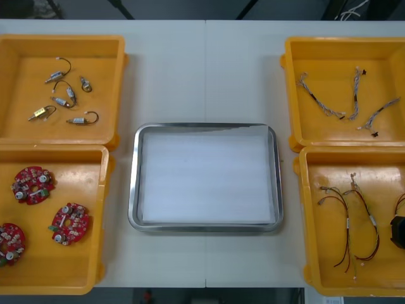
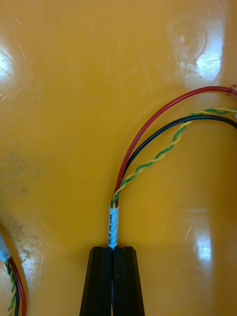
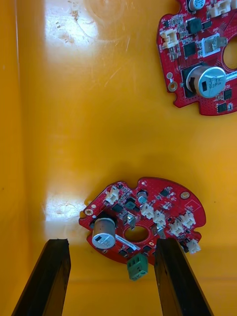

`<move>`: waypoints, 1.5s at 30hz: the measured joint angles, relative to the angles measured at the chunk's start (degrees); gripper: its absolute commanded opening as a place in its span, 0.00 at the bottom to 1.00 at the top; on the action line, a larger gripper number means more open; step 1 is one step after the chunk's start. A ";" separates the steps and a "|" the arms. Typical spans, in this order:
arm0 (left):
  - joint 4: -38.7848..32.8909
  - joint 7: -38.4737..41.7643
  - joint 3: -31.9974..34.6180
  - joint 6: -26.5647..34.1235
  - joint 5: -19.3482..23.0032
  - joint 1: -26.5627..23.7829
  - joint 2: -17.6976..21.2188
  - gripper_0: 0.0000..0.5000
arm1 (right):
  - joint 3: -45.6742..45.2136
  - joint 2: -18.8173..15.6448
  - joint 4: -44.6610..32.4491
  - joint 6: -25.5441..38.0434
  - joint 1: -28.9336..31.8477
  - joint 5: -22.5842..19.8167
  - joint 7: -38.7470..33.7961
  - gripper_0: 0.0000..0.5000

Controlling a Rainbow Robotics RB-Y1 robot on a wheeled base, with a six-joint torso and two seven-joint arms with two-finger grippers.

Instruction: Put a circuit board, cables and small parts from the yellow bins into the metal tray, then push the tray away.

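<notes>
Front view: the metal tray (image 1: 132, 190), white inside, lies at the centre of the table (image 1: 202, 69), with two yellow bins on each side.

- The far left bin (image 1: 120, 85) holds small metal parts (image 1: 63, 95).
- The near left bin (image 1: 104, 209) holds three round red circuit boards (image 1: 69, 223).
- The far right bin (image 1: 290, 95) holds twisted blue and white cables (image 1: 319, 101).
- The near right bin (image 1: 304, 215) holds red and yellow cables (image 1: 345, 221).

Right wrist view: the right gripper (image 2: 113, 251) is low over the floor of the near right bin. Its fingers are pressed together on the white sleeve of the gripped cable (image 2: 148, 148), a bundle of red, black and twisted yellow-green strands lying on the bin floor. A second bundle (image 2: 10, 281) lies well apart from it.

Left wrist view: the left gripper (image 3: 112, 244) hangs over the floor of the near left bin with its fingers spread wide, holding nothing. One circuit board (image 3: 143, 217) lies flat between the fingertips, closer to one finger than to the other. A farther board (image 3: 202, 54) lies well beyond it.
</notes>
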 measured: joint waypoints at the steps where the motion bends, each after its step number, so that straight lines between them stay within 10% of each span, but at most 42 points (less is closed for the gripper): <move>1: 0.18 0.00 -0.33 -0.51 0.01 0.00 0.09 1.00 | 0.00 0.00 0.00 -0.01 0.00 0.00 0.00 0.00; 11: 1.63 -0.06 -3.24 -2.99 0.06 0.00 0.75 1.00 | -1.24 0.00 -0.47 1.75 0.00 -0.36 0.04 0.00; 43: 5.61 -0.19 -10.04 -5.68 0.28 -4.99 0.91 1.00 | -25.36 -1.01 -19.94 44.23 -9.67 -9.18 -0.07 0.00; 44: 5.62 -0.19 -10.04 -5.68 0.29 -5.00 0.91 0.97 | -25.71 -1.46 -21.03 45.29 -10.00 -9.15 -0.12 0.00; 45: 5.64 -0.20 -10.05 -5.68 0.30 -5.01 0.91 0.71 | -25.94 -1.96 -22.17 46.14 -10.28 -9.12 -0.26 0.00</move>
